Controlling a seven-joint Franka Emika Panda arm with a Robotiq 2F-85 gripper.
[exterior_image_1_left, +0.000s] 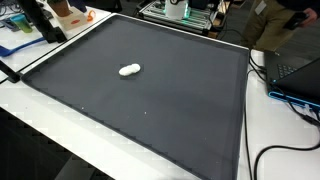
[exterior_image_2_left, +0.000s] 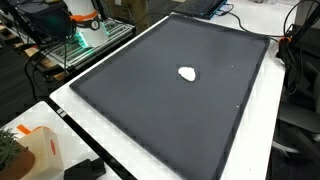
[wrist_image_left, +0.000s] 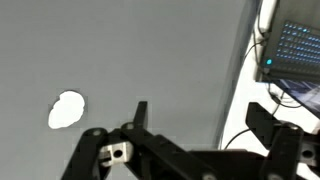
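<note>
Outside the parted jaws, white lump (wrist_image_left: 67, 109)

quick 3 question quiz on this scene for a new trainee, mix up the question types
1. Multiple choice: what does the small white rounded lump lie on?
A) the dark grey fabric mat
B) a wooden tray
C) the bare white tabletop

2. True or false: in the wrist view, the end effector is clamped on the lump.

3. Fill in: in the wrist view, the lump shows toward the ____ side of the picture, apart from the end effector.

Key
1. A
2. False: the jaws stand wide open with nothing between them.
3. left
</note>
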